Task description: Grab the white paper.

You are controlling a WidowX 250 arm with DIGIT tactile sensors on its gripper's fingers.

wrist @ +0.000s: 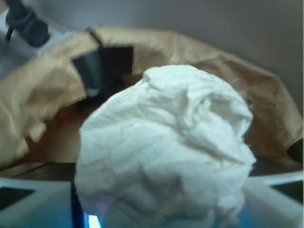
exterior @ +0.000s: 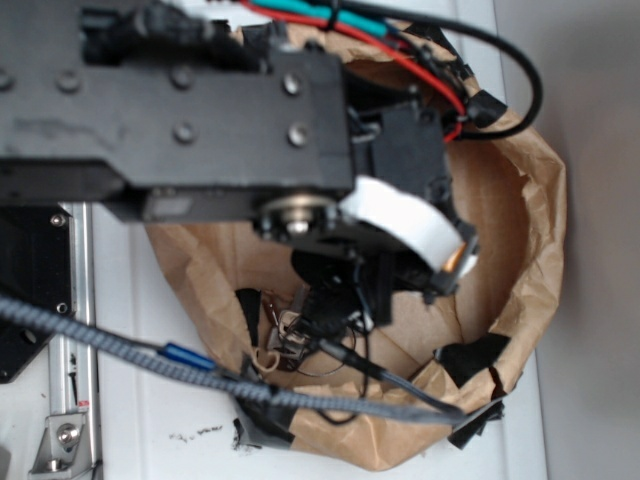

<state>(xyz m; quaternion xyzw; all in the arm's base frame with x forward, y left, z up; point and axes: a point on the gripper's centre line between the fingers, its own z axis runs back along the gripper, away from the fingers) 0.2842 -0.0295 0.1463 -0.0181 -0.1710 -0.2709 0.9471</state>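
Up close in the wrist view, the white paper (wrist: 166,152) fills the centre and lower half of the frame, a crumpled wad with soft grey creases, sitting between two pale, blurred fingers (wrist: 33,209) at the lower left and lower right corners. Both fingers look to be touching the wad's sides, so the end effector (wrist: 164,209) appears closed about halfway on the white paper, though blur hides the exact contact. Behind the wad, a wall of brown paper (wrist: 42,90) curves across the upper frame, with a strip of black tape (wrist: 102,64) at upper left. In the exterior view, the black arm (exterior: 170,100) spans the upper left and centre of the frame and reaches over a ring of the same brown paper (exterior: 530,220) on a white table (exterior: 140,420). A white tape band (exterior: 405,225) wraps the end effector (exterior: 340,300) near centre frame. Red and green cables (exterior: 400,50) run along the top, and a grey braided cable (exterior: 120,350) crosses the lower left. The wad itself cannot be made out in that view.
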